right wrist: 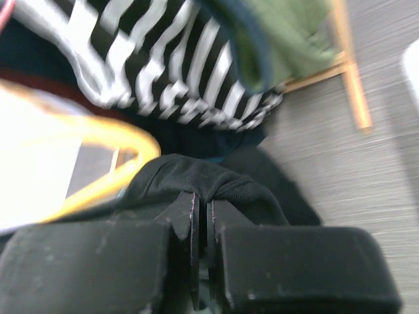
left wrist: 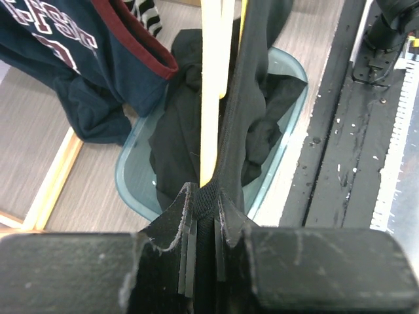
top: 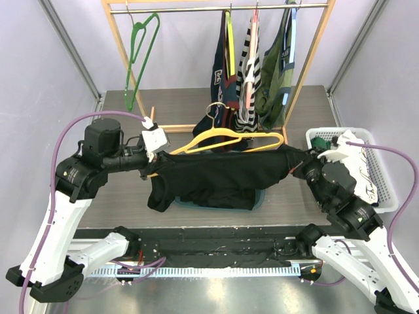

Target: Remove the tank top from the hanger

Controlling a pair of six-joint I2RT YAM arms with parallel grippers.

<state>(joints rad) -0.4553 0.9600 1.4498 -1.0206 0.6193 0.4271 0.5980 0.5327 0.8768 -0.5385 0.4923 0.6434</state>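
Note:
A black tank top (top: 222, 173) hangs stretched above the table between my two grippers, with its lower part sagging down. A yellow hanger (top: 222, 137) lies along its upper edge, its hook toward the rack and its right end out of the cloth. My left gripper (top: 152, 167) is shut on the left end of the tank top. In the left wrist view the gripper (left wrist: 204, 199) pinches black fabric (left wrist: 252, 78) beside the hanger (left wrist: 211, 98). My right gripper (top: 298, 163) is shut on the right end. In the right wrist view this gripper (right wrist: 201, 203) bites a fold of the tank top (right wrist: 196, 176) next to the hanger (right wrist: 111, 134).
A teal bin (top: 258, 196) holding dark cloth sits under the tank top. A wooden rack (top: 314, 59) at the back carries several hung garments (top: 249, 72) and a green hanger (top: 141, 52). A white basket (top: 393, 190) stands at the right edge.

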